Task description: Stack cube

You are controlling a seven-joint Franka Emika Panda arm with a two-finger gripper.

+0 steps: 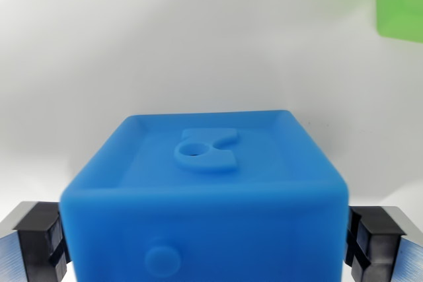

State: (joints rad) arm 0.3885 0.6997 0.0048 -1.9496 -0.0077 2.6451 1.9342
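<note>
While the gripper (206, 246) brackets the blue cube (206, 196), its pads (41, 241) appear pressed against both sides, apparently gripping it. A green cube (399, 1) lies well beyond, at the wrist view's upper right.

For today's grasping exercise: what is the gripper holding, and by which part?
The blue cube, gripped by its two opposite side faces, one of the fingers on each.

Pincer (205, 242) — black blocky pads (43, 239); brushed metal fingers (13, 255)
</note>
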